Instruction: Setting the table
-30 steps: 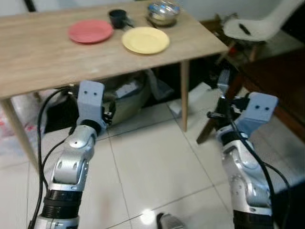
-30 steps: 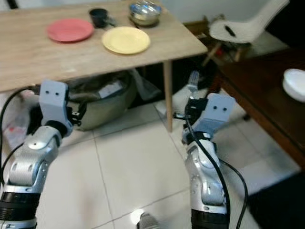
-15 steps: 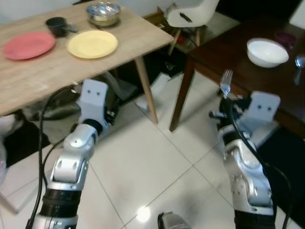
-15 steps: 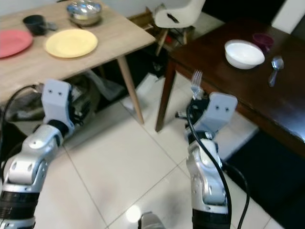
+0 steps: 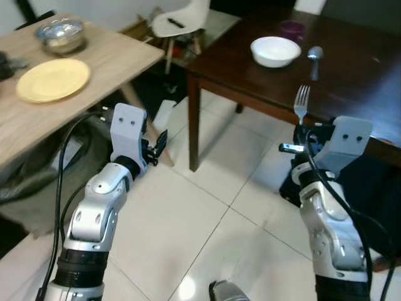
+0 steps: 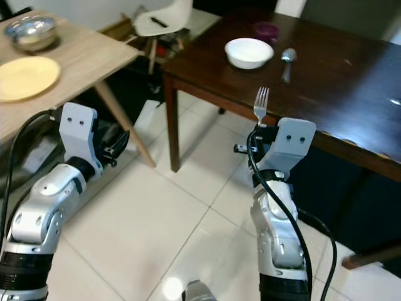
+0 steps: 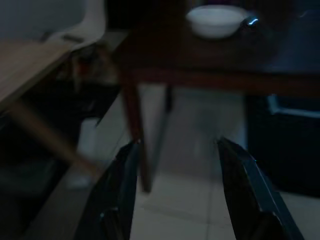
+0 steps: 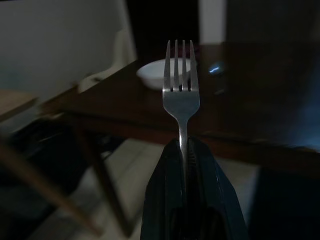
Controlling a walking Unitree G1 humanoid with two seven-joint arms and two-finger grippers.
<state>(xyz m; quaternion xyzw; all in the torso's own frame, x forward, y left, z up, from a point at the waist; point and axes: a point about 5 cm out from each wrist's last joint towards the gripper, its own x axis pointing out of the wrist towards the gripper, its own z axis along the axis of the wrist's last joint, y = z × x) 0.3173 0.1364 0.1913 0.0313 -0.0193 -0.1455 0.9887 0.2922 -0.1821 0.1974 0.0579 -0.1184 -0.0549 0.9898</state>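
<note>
A metal fork (image 8: 181, 95) stands upright, prongs up, its handle pinched in my right claw (image 8: 184, 150) before the dark desk (image 6: 351, 81) bearing a white bowl (image 6: 249, 52) and spoon (image 6: 287, 58). It looks light, stiff, slippery; gripping the handle suits it. My left claw (image 7: 175, 165) hangs open, empty.

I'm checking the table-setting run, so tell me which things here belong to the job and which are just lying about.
For the job:
fork, upright in the right hand
white bowl, spoon and purple cup on the dark table

Just lying about:
yellow plate and metal bowl on the light table
white chair
left hand, open and empty
</note>
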